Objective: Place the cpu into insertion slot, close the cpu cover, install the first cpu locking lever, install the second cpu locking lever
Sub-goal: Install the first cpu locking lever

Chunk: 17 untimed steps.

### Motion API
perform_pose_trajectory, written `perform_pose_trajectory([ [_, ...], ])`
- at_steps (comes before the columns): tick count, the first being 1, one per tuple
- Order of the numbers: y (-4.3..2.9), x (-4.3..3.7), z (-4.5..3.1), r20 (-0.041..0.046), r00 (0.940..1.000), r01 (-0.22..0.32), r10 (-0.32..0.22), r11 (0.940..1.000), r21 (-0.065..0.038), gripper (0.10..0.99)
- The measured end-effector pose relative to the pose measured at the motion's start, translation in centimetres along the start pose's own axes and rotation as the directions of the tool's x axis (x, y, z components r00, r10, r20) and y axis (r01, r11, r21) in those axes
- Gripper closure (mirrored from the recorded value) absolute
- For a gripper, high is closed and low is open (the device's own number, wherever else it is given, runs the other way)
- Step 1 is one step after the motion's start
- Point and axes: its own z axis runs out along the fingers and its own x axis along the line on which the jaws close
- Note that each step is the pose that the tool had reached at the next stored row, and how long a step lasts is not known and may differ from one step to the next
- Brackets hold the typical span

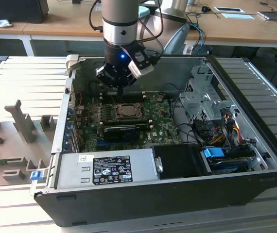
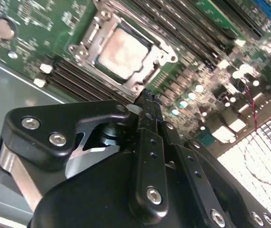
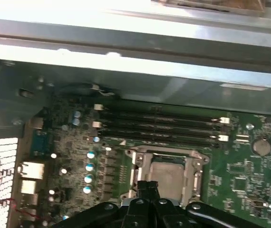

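a: silver metal in the middle of the exterior view, that's the chip (image 1: 127, 110). it lies flat inside the socket (image 1: 115, 112) on the green board (image 1: 163, 121), in the open computer case (image 1: 177, 194) on the bench (image 1: 22, 77).
b: and the cover (image 2: 155, 56)? in the second wrist view it looks folded down around the chip, framing it.
a: i read it that way too. whether either lever is hooked, i can't tell.
b: the fingers (image 2: 150, 123)?
a: pinched together with nothing between them. they hang just over the socket's upper edge in the exterior view, near the memory slots (image 3: 159, 126).
b: so what worries you?
a: a closed tip is a narrow, hard point. if it comes down off line, it could land on the chip's lid or the cover's thin frame rather than on a lever, and scrape or bend it.
b: and if the chip isn't seated square?
a: then any push through the cover would load the contacts under it unevenly. i can't see those, so that's a guess.
b: a springy lever could also slide off a smooth tip.
a: yes, and snap back against the board. the white clips (image 3: 223, 137) on the slots sit close beside the socket. the long black card (image 1: 121, 132) lies just below it in the exterior view. a sideways slip could catch either.
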Motion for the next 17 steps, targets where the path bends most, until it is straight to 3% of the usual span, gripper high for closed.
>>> perform_pose_trajectory([
  [6, 0.28, 2.58, 0.21, 0.0084, 1.0, 0.001, -0.001, 1.0, -0.001, 0.98],
  [9, 0.51, 3.44, 0.39, 0.0094, 1.0, 0.001, -0.001, 1.0, -0.001, 0.98],
  [13, 1.38, 3.76, 0.68, 0.0094, 1.0, 0.001, -0.001, 1.0, -0.002, 0.98],
  [17, 2.84, 3.78, 0.91, 0.0094, 1.0, 0.001, -0.001, 1.0, -0.002, 0.98],
])
